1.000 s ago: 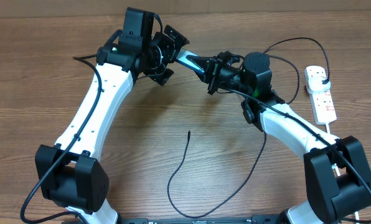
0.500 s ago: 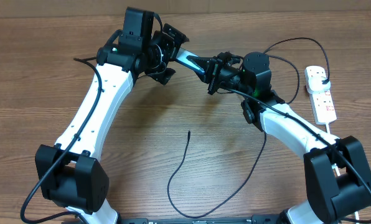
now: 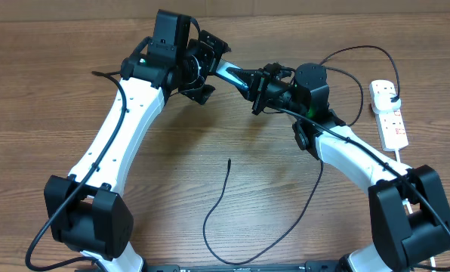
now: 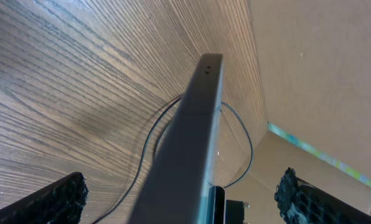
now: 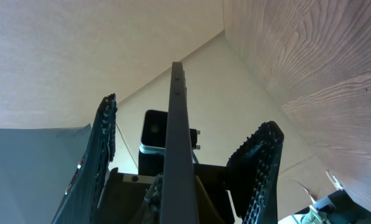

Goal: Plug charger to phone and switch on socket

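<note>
The phone (image 3: 226, 72) is off the table (image 3: 44, 91) at the far middle, tipped onto its edge so that the overhead view shows only a thin cyan sliver. It lies between the left gripper (image 3: 208, 69) and the right gripper (image 3: 260, 88), one end toward each.

Both wrist views show it edge-on. In the left one, the phone (image 4: 188, 143) runs up the middle with the fingers (image 4: 55, 199) spread wide, a clear gap on each side. In the right one, the phone (image 5: 176, 137) stands between closed fingers (image 5: 260, 155), held by them. The right gripper bears the phone.

The charger (image 3: 219, 198) lies loose on the near table, its tip well apart from the phone. The right arm hides part of its run. The socket (image 3: 389, 113) lies at the right edge.
</note>
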Controlling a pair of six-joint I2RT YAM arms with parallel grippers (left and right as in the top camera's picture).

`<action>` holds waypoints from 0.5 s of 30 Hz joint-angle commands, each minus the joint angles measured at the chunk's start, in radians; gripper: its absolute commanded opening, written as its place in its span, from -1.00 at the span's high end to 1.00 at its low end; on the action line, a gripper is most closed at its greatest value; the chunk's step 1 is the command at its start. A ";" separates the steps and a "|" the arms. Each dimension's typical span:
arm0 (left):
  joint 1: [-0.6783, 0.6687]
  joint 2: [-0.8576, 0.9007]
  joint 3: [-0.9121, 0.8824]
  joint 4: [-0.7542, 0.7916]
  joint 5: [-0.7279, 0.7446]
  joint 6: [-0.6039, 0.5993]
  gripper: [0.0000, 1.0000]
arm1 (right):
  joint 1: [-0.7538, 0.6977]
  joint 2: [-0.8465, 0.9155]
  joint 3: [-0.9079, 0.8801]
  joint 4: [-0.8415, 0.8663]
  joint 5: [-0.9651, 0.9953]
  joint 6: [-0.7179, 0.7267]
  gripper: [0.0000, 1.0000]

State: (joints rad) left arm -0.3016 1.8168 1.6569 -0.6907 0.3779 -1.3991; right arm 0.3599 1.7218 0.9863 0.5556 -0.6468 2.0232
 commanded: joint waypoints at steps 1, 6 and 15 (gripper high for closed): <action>-0.007 0.011 -0.006 -0.004 -0.020 -0.031 -0.96 | -0.004 -0.010 0.015 0.019 -0.002 0.138 0.93; -0.007 0.011 -0.006 -0.005 -0.020 -0.031 -0.83 | -0.004 -0.010 0.015 0.019 -0.010 0.138 0.93; -0.007 0.011 -0.006 -0.015 -0.023 -0.031 -0.40 | -0.004 -0.010 0.015 0.020 -0.038 0.138 0.93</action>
State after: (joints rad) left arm -0.3016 1.8179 1.6569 -0.7036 0.3695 -1.4223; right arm 0.3599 1.7218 0.9863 0.5564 -0.6659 2.0239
